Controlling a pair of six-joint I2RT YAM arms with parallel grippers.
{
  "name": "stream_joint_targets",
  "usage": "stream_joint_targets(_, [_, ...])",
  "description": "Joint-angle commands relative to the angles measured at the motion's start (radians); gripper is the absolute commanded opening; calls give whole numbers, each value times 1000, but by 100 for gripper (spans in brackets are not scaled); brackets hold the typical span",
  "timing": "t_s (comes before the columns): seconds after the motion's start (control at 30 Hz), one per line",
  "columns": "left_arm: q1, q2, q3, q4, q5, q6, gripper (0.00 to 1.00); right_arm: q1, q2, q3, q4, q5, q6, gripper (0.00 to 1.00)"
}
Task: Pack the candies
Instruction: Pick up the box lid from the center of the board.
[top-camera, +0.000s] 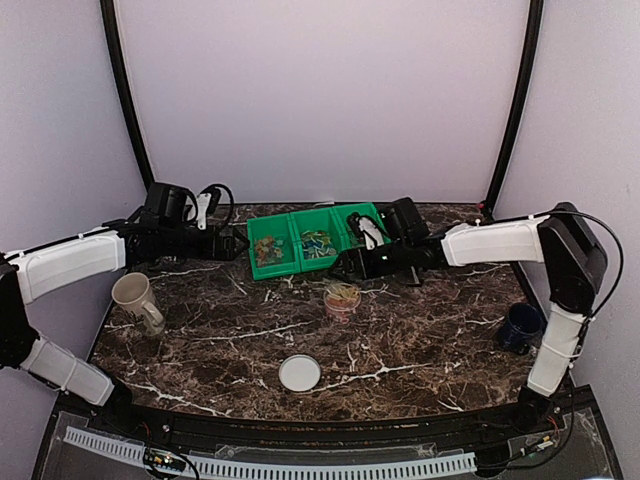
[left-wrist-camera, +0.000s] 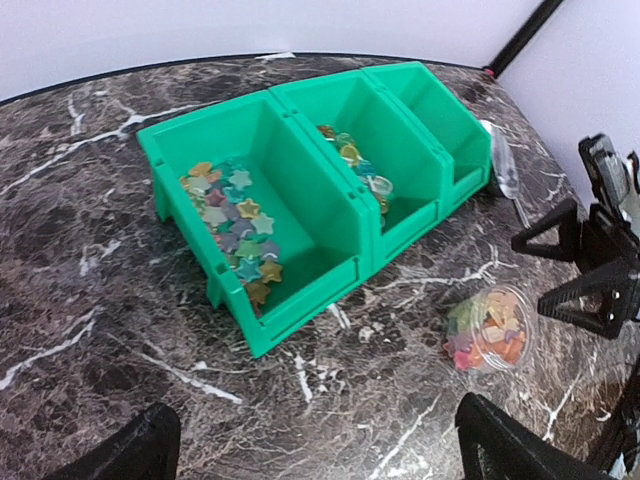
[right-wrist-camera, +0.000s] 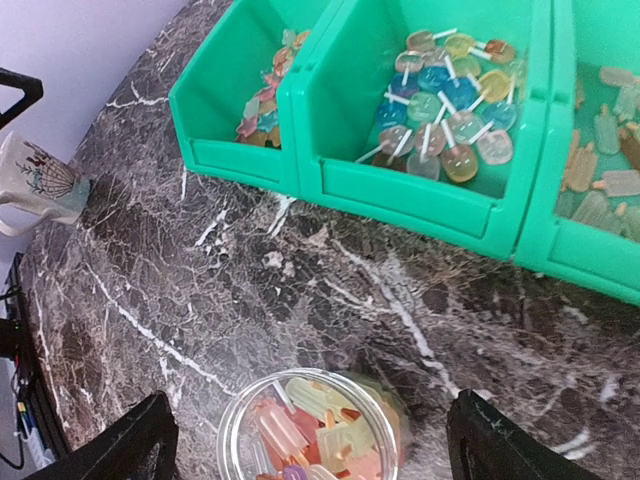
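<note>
Candies (right-wrist-camera: 300, 420) in clear jar (right-wrist-camera: 228, 440) sit between spread right pincer (right-wrist-camera: 310, 450) tips; left pincer (left-wrist-camera: 310, 450) spread too.

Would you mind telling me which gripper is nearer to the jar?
Right. The right gripper hangs open just over the jar; the left gripper is farther off, at the left end of the bin.

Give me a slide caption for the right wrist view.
Open right gripper poised at a clear candy jar, green three-compartment bin of candies behind.
</note>
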Motion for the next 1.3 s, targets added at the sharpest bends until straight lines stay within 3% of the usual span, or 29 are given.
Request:
stream_joint_targets(0.0, [-6,-35,-15,84,180,91,99,-15,-119,3,-71,130,-118,95])
stream_joint_targets(0.33, [-186,54,65,-78,248,347,99,-92,-345,-181,-47,225,-164,100])
stream_joint_targets(0.53, [-348,85,95,-177,144,493,92,-121,-425,-271,-27,249,-173,100])
stream_joint_targets(0.77, [-550,117,79,-233,61,566,85,-154,-513,-352,-4,256,-180,98])
stream_joint_targets(1.0, [-632,132,57,-275,164,597,74,-166,-526,-364,-2,237,-180,98])
stream_joint_targets(1.27, [-745,272,61,-340,4,674,64,-166,-529,-364,-1,201,-170,99])
